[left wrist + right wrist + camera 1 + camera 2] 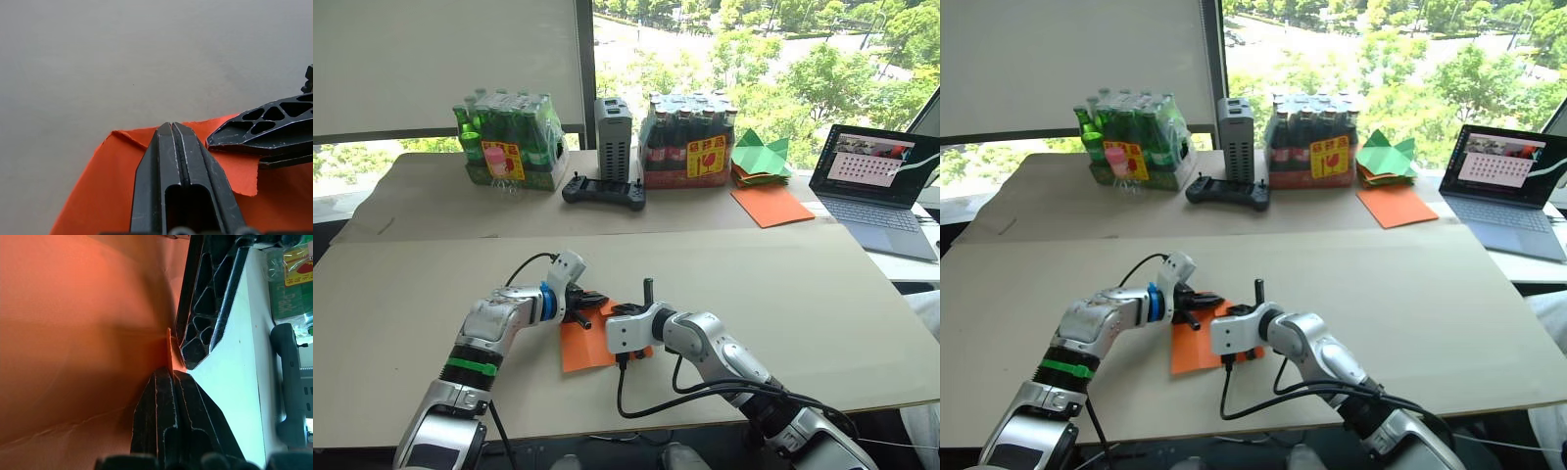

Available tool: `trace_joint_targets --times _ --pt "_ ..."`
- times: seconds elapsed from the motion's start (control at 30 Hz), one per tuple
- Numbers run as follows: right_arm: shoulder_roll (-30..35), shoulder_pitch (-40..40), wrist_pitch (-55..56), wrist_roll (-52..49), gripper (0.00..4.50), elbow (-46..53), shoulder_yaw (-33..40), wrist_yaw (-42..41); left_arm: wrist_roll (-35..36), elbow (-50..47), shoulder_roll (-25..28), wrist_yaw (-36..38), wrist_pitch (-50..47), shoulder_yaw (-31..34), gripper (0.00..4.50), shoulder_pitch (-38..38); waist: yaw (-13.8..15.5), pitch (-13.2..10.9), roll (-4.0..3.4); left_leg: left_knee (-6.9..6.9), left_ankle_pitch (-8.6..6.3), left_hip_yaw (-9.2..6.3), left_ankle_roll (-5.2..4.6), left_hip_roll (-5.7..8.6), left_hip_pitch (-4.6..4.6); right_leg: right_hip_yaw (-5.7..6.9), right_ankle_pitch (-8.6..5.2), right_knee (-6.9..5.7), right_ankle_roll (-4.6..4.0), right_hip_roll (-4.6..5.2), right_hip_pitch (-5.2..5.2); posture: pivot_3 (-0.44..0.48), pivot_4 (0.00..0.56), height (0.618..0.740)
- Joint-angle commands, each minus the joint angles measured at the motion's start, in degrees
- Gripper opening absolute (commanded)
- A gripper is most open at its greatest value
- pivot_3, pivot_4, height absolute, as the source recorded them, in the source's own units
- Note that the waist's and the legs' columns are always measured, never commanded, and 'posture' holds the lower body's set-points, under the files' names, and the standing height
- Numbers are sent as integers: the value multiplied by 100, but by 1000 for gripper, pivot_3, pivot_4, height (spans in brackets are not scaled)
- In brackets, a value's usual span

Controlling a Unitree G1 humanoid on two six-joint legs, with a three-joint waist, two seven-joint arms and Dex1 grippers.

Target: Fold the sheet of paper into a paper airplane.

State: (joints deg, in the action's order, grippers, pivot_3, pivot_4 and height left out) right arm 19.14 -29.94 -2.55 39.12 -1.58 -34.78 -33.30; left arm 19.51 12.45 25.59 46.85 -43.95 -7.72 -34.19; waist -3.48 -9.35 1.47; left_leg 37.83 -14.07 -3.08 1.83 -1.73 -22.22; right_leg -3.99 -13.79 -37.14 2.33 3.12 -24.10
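Sheet of paper (579, 345) lies on the surface (822, 294), near its front edge, under both tools. Left tool (590, 299) sits at the sheet's far edge; right tool (628, 311) just right of it, touching the sheet. Along the back, left to right: bottle pack (509, 142), box (613, 137), second bottle pack (687, 142), paper stack (762, 162), laptop (881, 186). Controller (603, 190) lies before the box.

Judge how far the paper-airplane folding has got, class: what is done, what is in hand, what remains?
Done: little; the sheet of paper lies mostly flat, one corner flap turned over. In hand: left gripper and right gripper, both shut, press at its far edge. Left: nearly all folds; no pointed wedge yet.
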Motion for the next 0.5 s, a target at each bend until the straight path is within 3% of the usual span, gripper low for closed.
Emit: trace_joint_targets --times 0.03,0.27,0.37,0.5 --pt "-31 148 11 -162 951 209 44 -181 -174 136 0 61 133 -125 0 -45 4 0 0 0 0 0 0 0 0 0 0 0 0 0 0 0 150 740" --pt "-572 530 -696 -1038 3320 638 532 -493 -253 244 -22 122 179 -141 0 -62 8 1 0 0 0 -1 0 -1 10 0 0 0 0 -1 12 0 150 740" --pt "-1051 730 -1428 -1802 3157 982 961 -656 -271 265 -23 143 193 -146 0 -73 6 1 0 0 0 -1 0 -1 10 0 0 -1 0 -1 12 0 150 740" --pt "-1314 749 -2000 -2169 1845 1083 1263 -524 -276 281 -24 151 203 -144 0 -78 21 1 0 1 0 -2 0 1 4 0 0 -4 0 1 6 0 150 740"
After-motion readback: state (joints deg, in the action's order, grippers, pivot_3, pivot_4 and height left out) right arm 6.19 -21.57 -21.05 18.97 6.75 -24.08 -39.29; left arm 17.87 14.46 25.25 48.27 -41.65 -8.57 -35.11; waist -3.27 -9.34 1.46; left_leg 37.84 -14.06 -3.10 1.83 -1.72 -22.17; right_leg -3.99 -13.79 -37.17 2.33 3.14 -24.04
